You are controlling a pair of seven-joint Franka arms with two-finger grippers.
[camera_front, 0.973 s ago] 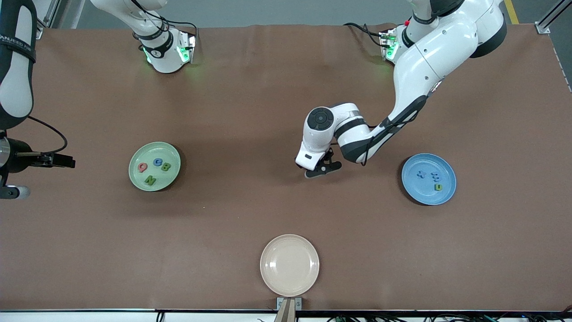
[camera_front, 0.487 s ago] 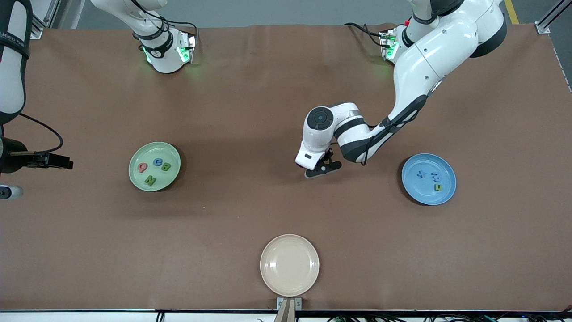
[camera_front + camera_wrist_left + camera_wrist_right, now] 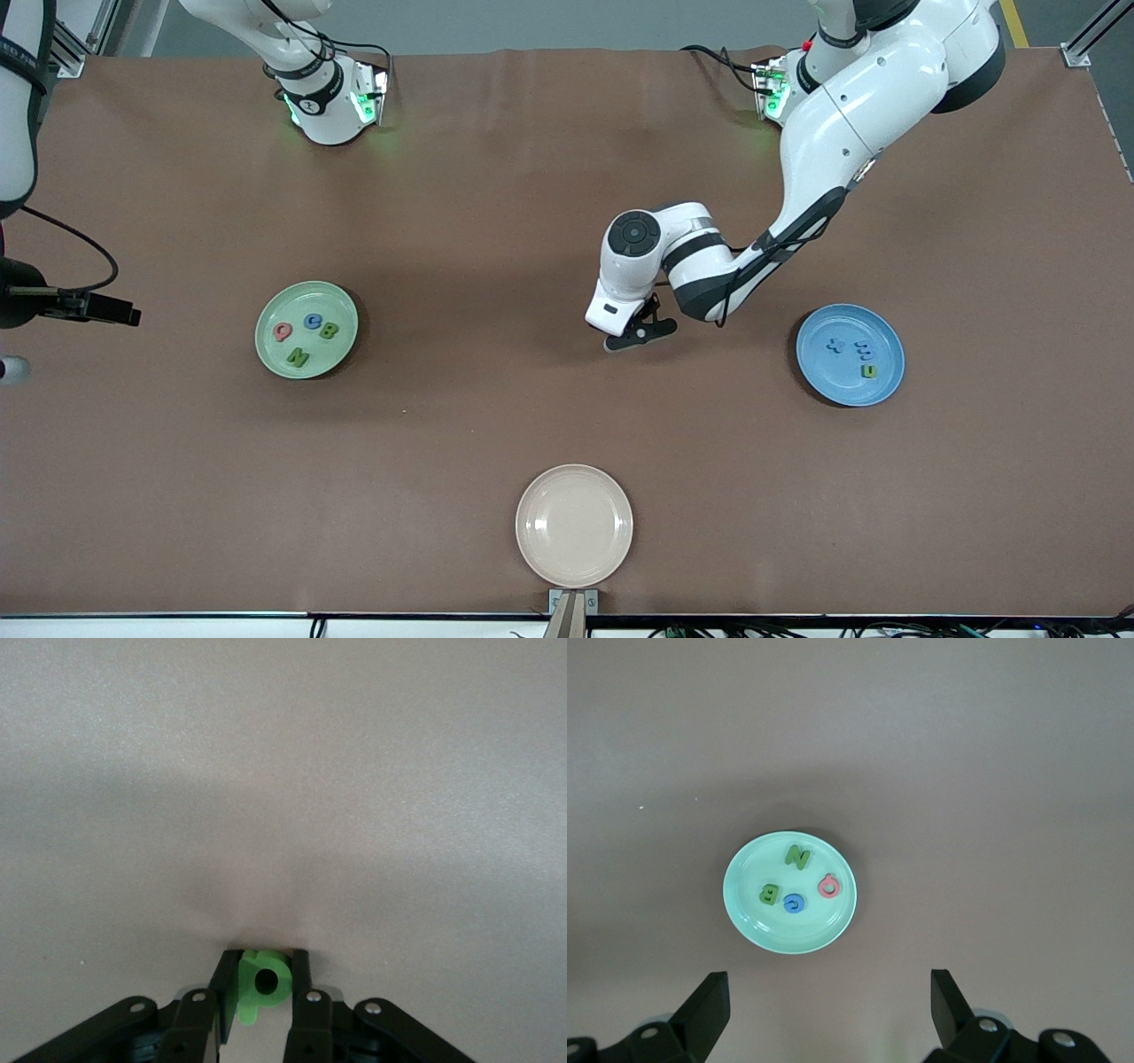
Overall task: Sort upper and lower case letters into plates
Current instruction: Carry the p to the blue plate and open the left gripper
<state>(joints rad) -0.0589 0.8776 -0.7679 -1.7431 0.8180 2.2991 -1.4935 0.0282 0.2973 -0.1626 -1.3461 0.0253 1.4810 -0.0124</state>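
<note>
My left gripper (image 3: 640,337) is low over the middle of the table, between the two plates, shut on the small green p (image 3: 266,982). The pale green plate (image 3: 264,312) lies toward the right arm's end and holds the red Q (image 3: 283,332), blue C (image 3: 313,321), green B (image 3: 329,330) and green N (image 3: 298,358). The blue plate (image 3: 840,386) lies toward the left arm's end and holds the blue x (image 3: 834,346), blue m (image 3: 863,347) and green n (image 3: 870,371). My right gripper (image 3: 828,994) is open and empty, high up, looking down on the green plate (image 3: 744,912).
A bare beige plate (image 3: 574,525) lies at the table's edge nearest the front camera, midway along. The arms' bases (image 3: 328,97) stand at the table's edge farthest from that camera. Brown table surface lies between the plates.
The right arm's hand has drifted upward and farther out of the front view at the right arm's end. The left gripper and the letters have not moved.
</note>
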